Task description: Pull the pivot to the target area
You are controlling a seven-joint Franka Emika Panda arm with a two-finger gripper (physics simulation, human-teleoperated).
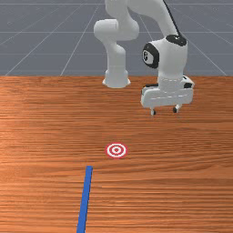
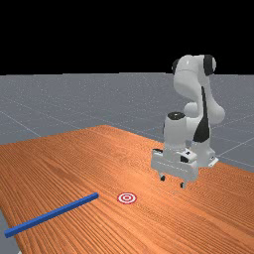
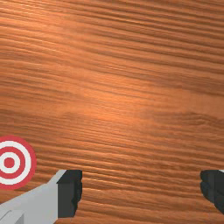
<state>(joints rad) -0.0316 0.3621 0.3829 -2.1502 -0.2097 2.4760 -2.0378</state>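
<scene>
The blue bar lies near the red-and-white target, on the front view's left and on the side of it away from the arm's base. Its long axis runs mostly toward and away from the base, leaning slightly; the end nearer the base sits close to the target yet apart from it, and the line of the bar, carried on, passes beside the rings rather than through them. The other end lies well away from the target, cut off by the front view's lower edge; in the far view it reaches the worktop's edge, and whether it overhangs there is hard to tell. The wrist view crops one side of the target, beside one of the fingers. The upper arm is cut off at the front view's top. The gripper is raised over the wood, on the front view's right of the target and nearer the base than it, pointing down. Its jaws are released, spread well apart with wood grain visible between them. The worktop beneath the target is orange-brown, streaked with darker grain. Beyond it stretches a grey floor with pale lines, under a black background in the far view.
</scene>
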